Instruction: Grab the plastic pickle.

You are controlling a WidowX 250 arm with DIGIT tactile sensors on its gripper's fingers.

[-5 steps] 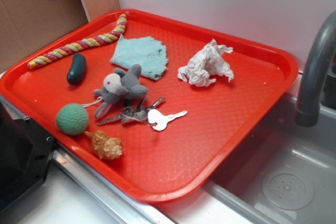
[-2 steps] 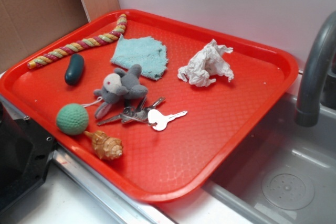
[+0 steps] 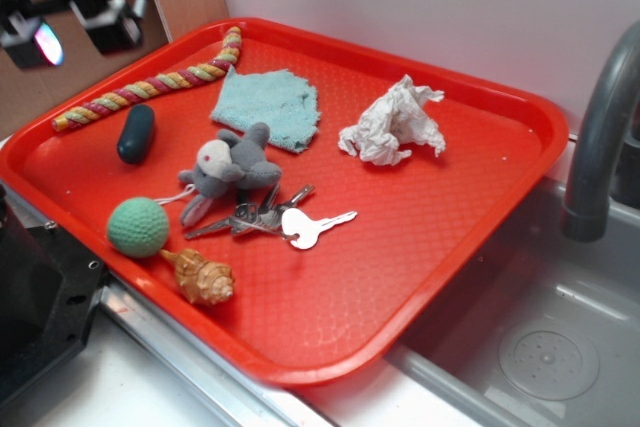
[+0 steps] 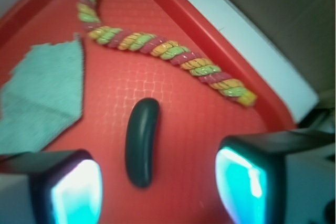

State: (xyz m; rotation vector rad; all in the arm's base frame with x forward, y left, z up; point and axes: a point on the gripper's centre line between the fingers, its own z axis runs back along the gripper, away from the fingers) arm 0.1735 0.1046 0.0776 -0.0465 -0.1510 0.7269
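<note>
While the claw (image 4: pixel 157 190) hangs wide open and empty above the red tray's (image 3: pixel 470 237) left corner, the dark plastic pickle (image 3: pixel 136 133) lies flat just below a striped rope (image 3: pixel 150 85), with a blue cloth (image 3: pixel 268 107) and crumpled paper (image 3: pixel 392 122) farther right.

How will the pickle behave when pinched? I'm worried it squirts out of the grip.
The plastic pickle looks smooth and glossy, so probably slippery. Its rounded, oblong shape may roll sideways on the tray if nudged. It appears rigid and likely light.
</note>
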